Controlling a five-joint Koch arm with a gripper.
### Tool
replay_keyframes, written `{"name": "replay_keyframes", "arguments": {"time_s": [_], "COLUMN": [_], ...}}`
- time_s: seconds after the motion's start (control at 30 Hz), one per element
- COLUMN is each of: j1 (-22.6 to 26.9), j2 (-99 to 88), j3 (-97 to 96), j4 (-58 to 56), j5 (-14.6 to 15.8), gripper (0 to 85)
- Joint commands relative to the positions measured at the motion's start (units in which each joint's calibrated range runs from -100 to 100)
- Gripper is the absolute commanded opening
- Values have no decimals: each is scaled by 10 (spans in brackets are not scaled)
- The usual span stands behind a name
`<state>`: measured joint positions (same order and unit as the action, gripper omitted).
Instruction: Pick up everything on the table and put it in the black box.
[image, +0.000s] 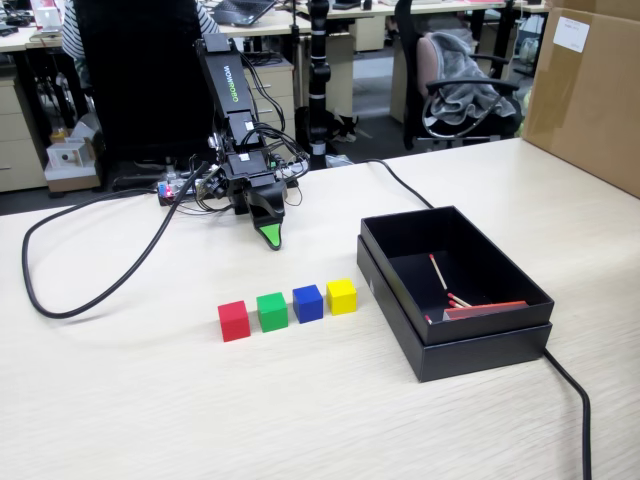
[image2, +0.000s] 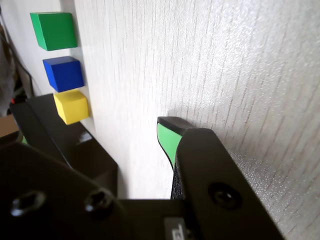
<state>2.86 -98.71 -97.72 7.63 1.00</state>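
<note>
Meanwhile, the gripper (image: 271, 238) hangs empty beyond four cubes in a row, red (image: 233, 320), green (image: 271, 311), blue (image: 307, 302), yellow (image: 341, 296); whether its jaws are parted cannot be told. Tight spacing risks nudging neighbours. The black box (image: 480, 345) sits right, on a pale wood-grain table (image: 150, 410) in an office with chairs.

Beyond my pale wood-grain table (image: 150, 400), a grey jacket (image: 465, 85) lies on a black office chair (image: 440, 70). A brown cardboard carton (image: 585, 90) stands at the table's right edge, and a thick black cable (image: 90, 290) loops across its left side.
</note>
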Motion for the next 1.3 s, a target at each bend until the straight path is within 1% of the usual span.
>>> {"name": "replay_keyframes", "arguments": {"time_s": [0.0, 0.07, 0.57, 0.7, 0.83, 0.9, 0.97, 1.17, 1.27], "j1": [1, 11, 9, 9, 9, 10, 10, 16, 29], "j2": [1, 1, 1, 0, 0, 0, -1, 12, 30], "j3": [-7, -7, -7, 1, 18, 46, 102, 239, 330], "j4": [-15, -15, -16, -37, -50, -94, -177, -313, -393], "j5": [1, 0, 0, -5, -22, -24, -24, -22, -12], "gripper": [505, 505, 485, 476, 476, 476, 476, 476, 473]}}
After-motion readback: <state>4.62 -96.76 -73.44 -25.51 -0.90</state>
